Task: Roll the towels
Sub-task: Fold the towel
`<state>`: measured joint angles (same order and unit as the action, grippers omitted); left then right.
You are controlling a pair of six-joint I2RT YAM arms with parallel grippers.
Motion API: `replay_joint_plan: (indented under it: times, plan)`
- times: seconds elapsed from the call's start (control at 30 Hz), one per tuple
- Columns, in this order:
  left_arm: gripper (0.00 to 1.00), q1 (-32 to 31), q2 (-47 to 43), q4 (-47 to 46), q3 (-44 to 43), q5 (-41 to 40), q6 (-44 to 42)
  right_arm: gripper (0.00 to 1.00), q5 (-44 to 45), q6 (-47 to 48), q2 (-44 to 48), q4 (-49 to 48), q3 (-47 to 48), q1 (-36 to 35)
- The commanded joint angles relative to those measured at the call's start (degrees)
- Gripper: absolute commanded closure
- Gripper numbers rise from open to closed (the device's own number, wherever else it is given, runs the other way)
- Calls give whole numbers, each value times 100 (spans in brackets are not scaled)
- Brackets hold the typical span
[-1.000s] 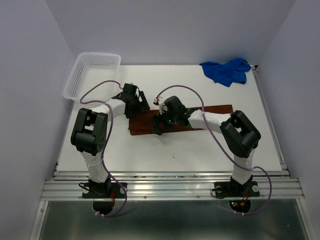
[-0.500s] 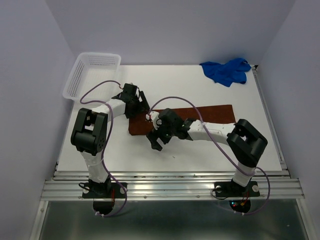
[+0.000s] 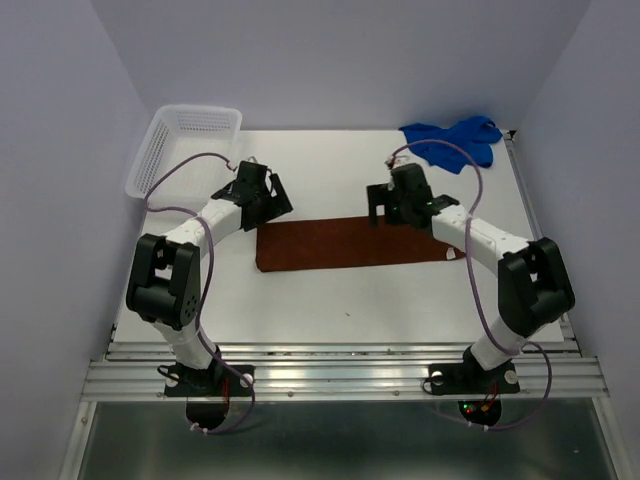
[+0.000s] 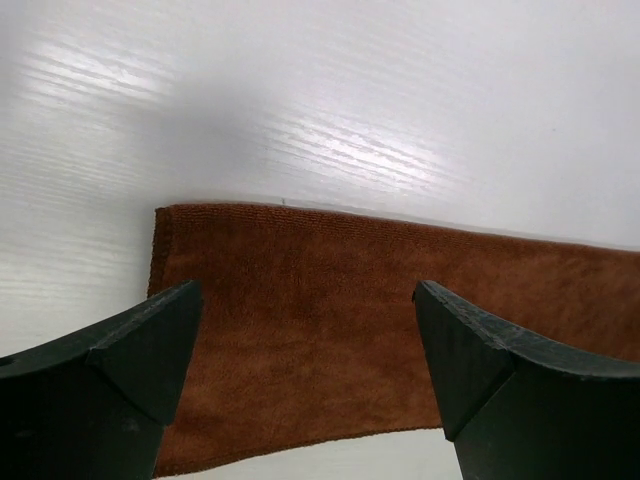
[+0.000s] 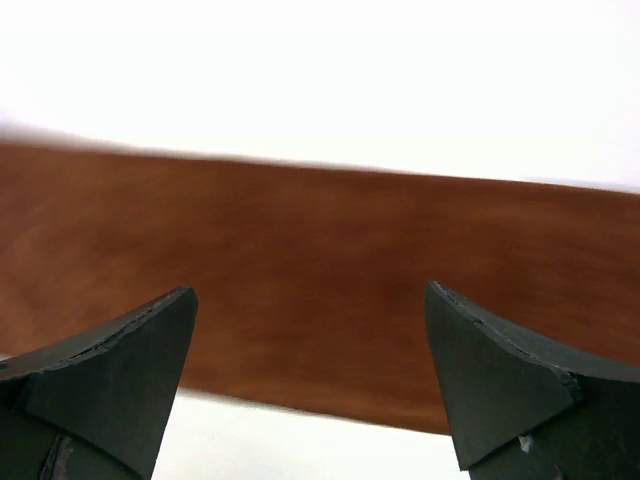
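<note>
The brown towel lies flat and unrolled beneath both grippers, a long smooth strip. Left gripper: fingers apart, empty, over the towel's left end. Right gripper: fingers apart, empty, over the far long edge. A crumpled blue towel lies beyond it.

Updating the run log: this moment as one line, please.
brown towel: flat, unrolled | left gripper: open near its far-left corner | right gripper: open near its far edge | blue towel: crumpled, far-right corner

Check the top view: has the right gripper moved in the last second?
Yes. The right gripper has swung right and back, off the brown towel's left end, toward the blue towel.
</note>
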<state>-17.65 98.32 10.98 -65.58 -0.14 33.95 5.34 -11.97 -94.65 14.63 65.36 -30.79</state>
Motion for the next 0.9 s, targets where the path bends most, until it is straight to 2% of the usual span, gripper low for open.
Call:
replay_joint_plan:
  times: [0.0, 0.03, 0.07, 0.23, 0.37, 0.47, 0.53, 0.7, 0.73, 0.83, 0.87]
  plan:
    - [1, -2, -560, 281, 54, -504, 59, 0, 1336, -490, 386, 785, 240, 1116]
    - [1, -2, -595, 290, 80, -583, 67, 0, 1381, -708, 403, 865, 223, 1371]
    - [1, -2, -630, 308, 115, -618, 85, 0, 1190, -789, 430, 927, 205, 1948]
    - [1, 16, -595, 475, 335, -768, 164, 0, 714, -896, 281, 919, 169, 3095]
    - [1, 42, -595, 571, 441, -987, 252, 1, 511, -526, -290, 901, 468, 3368]
    - [1, 121, -595, 484, 599, -1014, 296, 6, 432, -254, -684, 892, 652, 3491]
    - [1, 156, -578, 431, 678, -988, 305, 18, 415, -184, -800, 910, 662, 3579]
    - [7, 200, -525, 309, 845, -883, 331, 24, 205, -122, -687, 918, 373, 3729]
    - [12, 200, -499, 282, 871, -847, 314, 24, 134, -104, -660, 919, 337, 3729]
    - [16, 200, -455, 238, 994, -768, 270, 25, 28, -95, -642, 919, 153, 3729]
    - [21, 209, -428, 220, 1012, -751, 252, 25, 37, -104, -651, 919, 109, 3729]
